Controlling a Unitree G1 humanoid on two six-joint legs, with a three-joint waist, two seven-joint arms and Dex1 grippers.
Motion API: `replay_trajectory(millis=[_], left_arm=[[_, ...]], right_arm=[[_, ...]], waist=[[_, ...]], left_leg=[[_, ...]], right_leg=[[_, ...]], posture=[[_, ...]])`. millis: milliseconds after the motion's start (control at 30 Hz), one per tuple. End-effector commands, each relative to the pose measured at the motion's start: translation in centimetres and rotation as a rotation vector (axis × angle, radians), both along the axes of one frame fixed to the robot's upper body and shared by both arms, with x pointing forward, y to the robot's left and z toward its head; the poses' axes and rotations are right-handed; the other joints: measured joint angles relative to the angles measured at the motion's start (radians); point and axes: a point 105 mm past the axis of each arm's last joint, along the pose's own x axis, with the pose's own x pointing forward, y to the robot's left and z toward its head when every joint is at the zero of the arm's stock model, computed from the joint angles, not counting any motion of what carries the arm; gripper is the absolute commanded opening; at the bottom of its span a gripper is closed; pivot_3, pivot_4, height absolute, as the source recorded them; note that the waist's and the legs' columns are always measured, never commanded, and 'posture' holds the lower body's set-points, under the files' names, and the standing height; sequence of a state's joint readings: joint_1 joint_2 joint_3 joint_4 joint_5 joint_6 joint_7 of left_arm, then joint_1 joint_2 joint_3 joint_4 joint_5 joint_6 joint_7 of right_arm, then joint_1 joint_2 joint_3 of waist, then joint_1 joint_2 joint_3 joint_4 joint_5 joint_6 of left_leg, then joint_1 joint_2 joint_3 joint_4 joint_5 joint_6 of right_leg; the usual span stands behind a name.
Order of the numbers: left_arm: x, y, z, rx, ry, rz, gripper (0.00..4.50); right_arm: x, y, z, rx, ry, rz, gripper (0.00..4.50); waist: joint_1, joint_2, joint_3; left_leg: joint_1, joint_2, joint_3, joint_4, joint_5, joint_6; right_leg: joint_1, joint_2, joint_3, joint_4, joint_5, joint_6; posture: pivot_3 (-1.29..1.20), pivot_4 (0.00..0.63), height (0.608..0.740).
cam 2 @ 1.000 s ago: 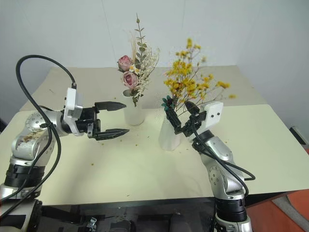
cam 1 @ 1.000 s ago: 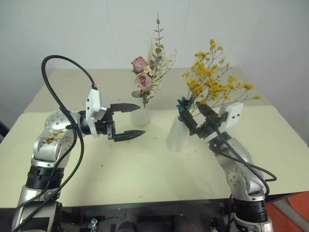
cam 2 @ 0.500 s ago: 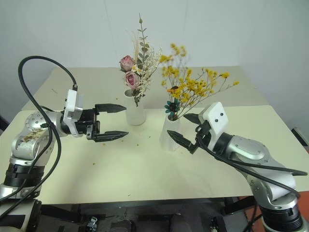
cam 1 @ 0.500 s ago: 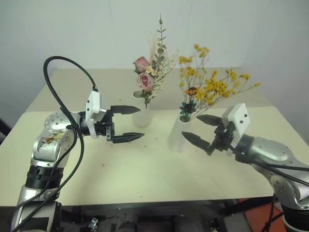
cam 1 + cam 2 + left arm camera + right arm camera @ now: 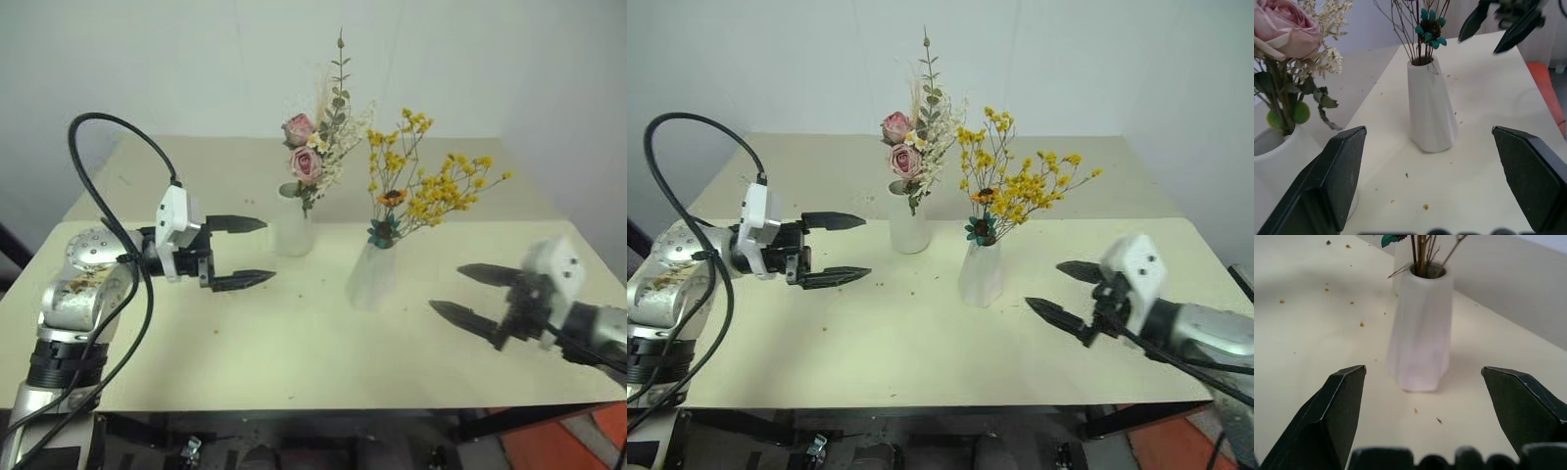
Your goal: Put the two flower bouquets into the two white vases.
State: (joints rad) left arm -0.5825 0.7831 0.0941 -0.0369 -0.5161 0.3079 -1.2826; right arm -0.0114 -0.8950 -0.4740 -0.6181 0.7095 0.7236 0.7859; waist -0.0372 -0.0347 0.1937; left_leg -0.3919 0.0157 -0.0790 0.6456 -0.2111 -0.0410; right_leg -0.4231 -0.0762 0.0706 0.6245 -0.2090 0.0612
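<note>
Your pink rose bouquet (image 5: 318, 157) stands in the rear white vase (image 5: 295, 226), stems down, its long axis near upright with the tall leafy sprig leaning slightly toward your right. The yellow bouquet (image 5: 426, 186) sits in the front white vase (image 5: 372, 276), stems roughly vertical but the blossoms fanning out to your right. Both vases stand upright near the middle of the table (image 5: 294, 343), close together but apart. By the look of it, all 2 placements are done.

The risk from here is a knock: the yellow sprays overhang toward your right gripper (image 5: 468, 297), so a careless sweep could snag them and tip that light vase. Your left gripper (image 5: 247, 253) hangs just beside the rear vase. Both sets of fingers are spread wide and hold nothing.
</note>
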Motion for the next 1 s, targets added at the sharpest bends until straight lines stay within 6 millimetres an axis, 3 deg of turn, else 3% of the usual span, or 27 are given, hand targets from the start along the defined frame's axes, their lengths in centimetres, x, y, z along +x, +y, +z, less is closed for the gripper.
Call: replay_trajectory(millis=[33,200,433,600,800,1000], left_arm=[[-0.6,1.3,1.4,0.011,-0.028,0.015,4.5],[-0.6,3.1,1.5,0.059,-0.005,0.078,4.5],[-2.1,4.3,2.3,0.117,0.064,0.115,4.5],[-3.2,5.2,2.0,0.137,0.106,0.168,4.5],[-3.0,4.8,2.1,0.057,0.077,0.185,4.5],[-2.4,5.6,1.3,0.019,0.039,0.246,4.5]], right_arm=[[-1.1,-2.3,2.3,-0.056,-0.093,-0.019,4.46],[-1.6,-4.1,1.9,-0.104,-0.055,-0.061,4.46],[-2.1,-4.2,1.0,-0.066,0.017,-0.047,4.46],[-0.8,-4.5,-0.2,-0.074,0.055,-0.056,4.46],[0.2,-4.7,1.3,-0.073,0.027,-0.016,4.46],[0.7,-4.5,2.8,-0.085,-0.019,-0.008,4.46]], waist=[[-0.005,0.0,0.0],[-0.009,0.0,0.0],[-0.006,0.0,0.0],[-0.009,0.0,0.0],[-0.006,0.0,0.0],[-0.005,0.0,0.0]], left_leg=[[0.001,0.0,0.0,0.0,0.0,0.0],[0.002,0.001,0.0,0.0,0.0,0.0],[0.001,0.001,0.0,0.0,0.0,0.0],[0.002,0.001,0.001,0.0,0.0,0.0],[0.002,0.001,0.001,0.0,0.0,0.0],[0.001,0.001,0.001,0.0,0.0,0.0]], right_leg=[[0.001,0.0,0.0,0.001,0.0,0.0],[0.001,0.001,0.0,0.001,0.0,0.0],[0.001,0.0,0.0,0.001,0.0,0.0],[0.001,0.0,0.0,0.001,0.0,0.0],[0.001,0.0,0.0,0.002,-0.001,-0.001],[0.0,0.0,0.0,0.001,-0.001,-0.001]], posture=[[0.0,0.15,0.74],[0.0,0.15,0.74],[0.0,0.15,0.74],[0.0,0.15,0.74],[0.0,0.15,0.74],[0.0,0.15,0.74]])
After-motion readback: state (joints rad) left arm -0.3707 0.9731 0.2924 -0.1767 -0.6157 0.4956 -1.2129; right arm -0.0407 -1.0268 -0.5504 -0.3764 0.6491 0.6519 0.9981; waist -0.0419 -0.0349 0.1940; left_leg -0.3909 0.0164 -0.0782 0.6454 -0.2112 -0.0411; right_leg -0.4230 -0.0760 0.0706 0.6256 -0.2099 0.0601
